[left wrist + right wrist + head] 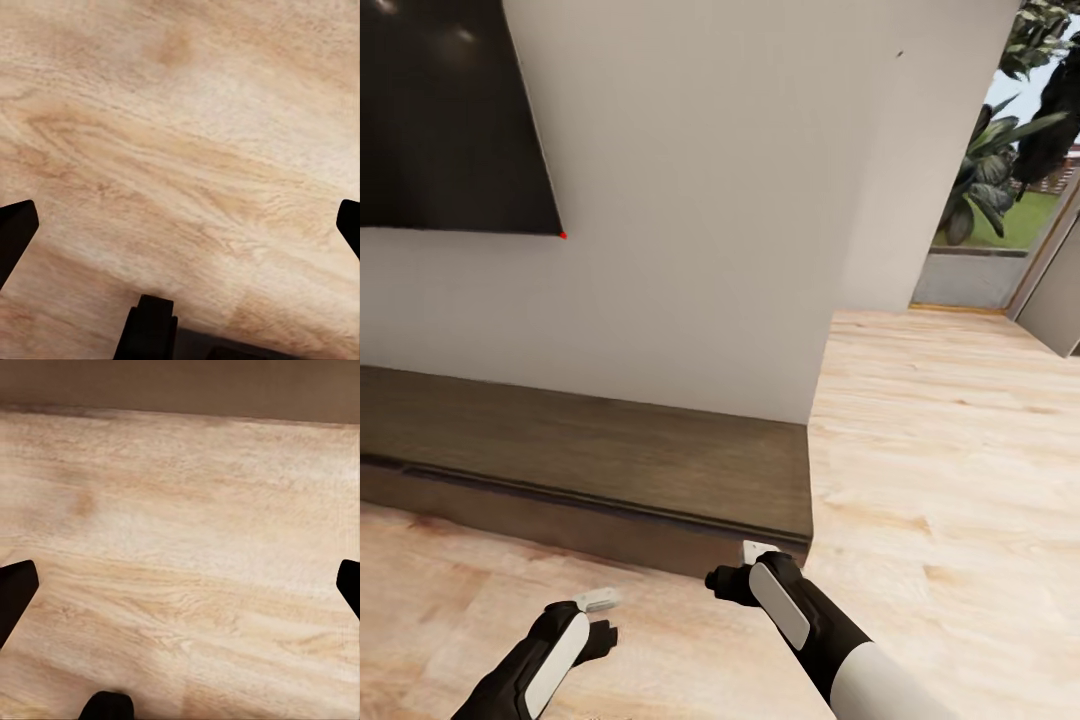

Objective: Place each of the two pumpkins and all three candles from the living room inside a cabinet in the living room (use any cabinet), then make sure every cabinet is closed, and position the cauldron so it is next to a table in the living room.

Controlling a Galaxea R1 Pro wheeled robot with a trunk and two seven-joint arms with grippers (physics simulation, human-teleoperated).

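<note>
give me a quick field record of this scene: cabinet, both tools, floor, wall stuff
cabinet: long low dark-brown unit against the wall, front shut
left tool: open, empty, over bare wood floor
right tool: open, empty, over floor close to the cabinet front
floor: pale wood planks
wall: white, dark screen mounted above the cabinet
doorway: plants outside

Black arms, white panels; right forearm (880, 680) white-sleeved.
</note>
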